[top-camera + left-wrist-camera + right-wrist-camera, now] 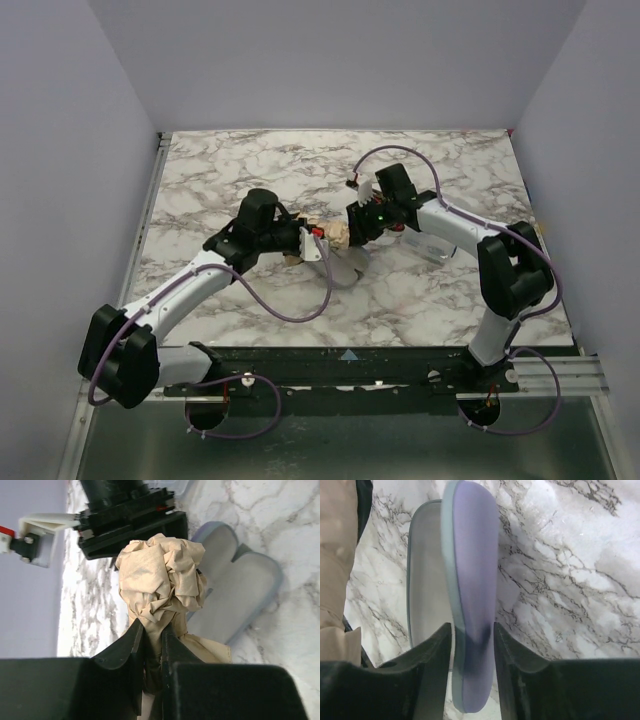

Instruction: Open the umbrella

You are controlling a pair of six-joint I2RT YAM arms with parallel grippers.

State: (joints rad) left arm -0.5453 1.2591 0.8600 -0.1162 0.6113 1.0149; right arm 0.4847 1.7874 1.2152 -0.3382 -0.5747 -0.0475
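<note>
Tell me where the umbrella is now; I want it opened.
The umbrella is mid-table in the top view, pinched in the left claw, beside the open lavender case.

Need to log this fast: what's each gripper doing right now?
Left gripper: closed on the umbrella fabric.
Right gripper: opening around the lavender case, one shell between its fingers.

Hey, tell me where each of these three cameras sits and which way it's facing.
Top external: above and behind the arm bases, looking down at the marble table; both arms show whole, meeting at the umbrella.
Left wrist: on the left arm, looking along the left claw, which pinches the umbrella's fabric.
Right wrist: on the right arm, looking down past the right claw, its fingers either side of the lavender case.
Shared: both wrist views show the case and the peach fabric.
</note>
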